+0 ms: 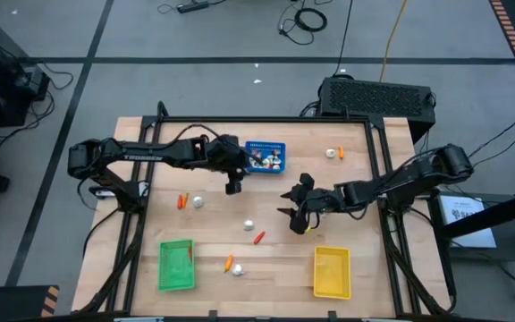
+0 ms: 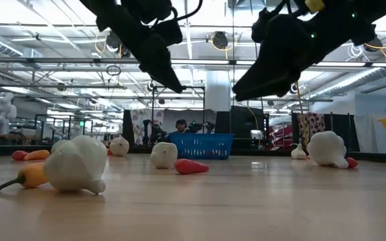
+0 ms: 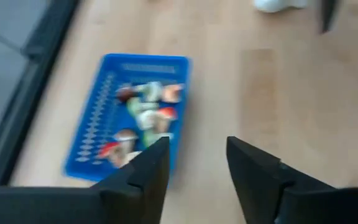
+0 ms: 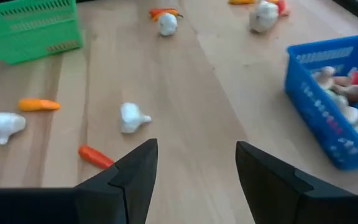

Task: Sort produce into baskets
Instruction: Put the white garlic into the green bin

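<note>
The blue basket (image 1: 265,156) stands at the table's far middle with several small white-and-red pieces (image 3: 146,112) in it. The green basket (image 1: 175,265) and the yellow basket (image 1: 332,271) stand near the front edge. Loose produce lies on the wood: a white bulb (image 1: 249,224) beside a red stick (image 1: 258,237), an orange stick (image 1: 182,200) with a bulb (image 1: 198,202), and another such pair (image 1: 233,266). My left gripper (image 3: 194,168) hangs open above the table just near-left of the blue basket. My right gripper (image 4: 194,174) hangs open right of the middle bulb and above it. Both grippers hold nothing.
A bulb and an orange piece (image 1: 334,153) lie at the far right. Black frame rails (image 1: 378,179) run along the table's sides. An orange piece and a white bulb lie between the green and yellow baskets.
</note>
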Action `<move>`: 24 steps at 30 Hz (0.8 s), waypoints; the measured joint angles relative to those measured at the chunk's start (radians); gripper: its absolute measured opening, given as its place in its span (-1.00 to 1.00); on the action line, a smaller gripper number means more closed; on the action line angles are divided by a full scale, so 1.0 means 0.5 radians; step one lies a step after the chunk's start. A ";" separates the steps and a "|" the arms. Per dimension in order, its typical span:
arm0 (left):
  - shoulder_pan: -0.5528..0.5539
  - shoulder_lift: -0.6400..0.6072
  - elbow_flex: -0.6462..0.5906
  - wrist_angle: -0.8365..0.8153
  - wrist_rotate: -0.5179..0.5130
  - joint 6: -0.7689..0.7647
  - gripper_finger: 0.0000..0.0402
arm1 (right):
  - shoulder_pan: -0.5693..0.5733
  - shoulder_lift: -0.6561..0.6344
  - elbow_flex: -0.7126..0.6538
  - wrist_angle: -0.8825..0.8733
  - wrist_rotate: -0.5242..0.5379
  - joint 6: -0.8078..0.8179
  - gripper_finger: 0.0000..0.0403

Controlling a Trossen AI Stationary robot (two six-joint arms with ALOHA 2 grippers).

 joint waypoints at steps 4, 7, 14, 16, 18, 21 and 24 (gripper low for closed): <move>-0.134 -0.025 0.000 -0.136 0.038 -0.001 0.09 | 0.017 0.113 0.000 0.278 -0.008 -0.039 0.03; -0.266 -0.050 0.002 -0.288 0.044 -0.041 0.19 | 0.018 0.151 0.001 0.469 -0.008 -0.147 0.03; -0.597 -0.071 -0.001 -0.536 0.170 -0.360 0.21 | 0.013 0.164 0.002 0.602 -0.007 -0.331 0.03; -0.683 -0.061 -0.014 -0.501 0.246 -0.409 0.21 | 0.008 0.164 0.002 0.606 -0.006 -0.363 0.03; -0.775 -0.044 -0.041 -0.504 0.263 -0.433 0.21 | 0.001 0.164 0.002 0.620 -0.006 -0.393 0.03; -0.896 -0.024 -0.064 -0.393 0.264 -0.429 0.21 | -0.016 0.164 0.002 0.614 -0.006 -0.411 0.03; -0.987 -0.009 -0.066 -0.315 0.222 -0.429 0.21 | -0.029 0.164 0.002 0.607 -0.006 -0.411 0.03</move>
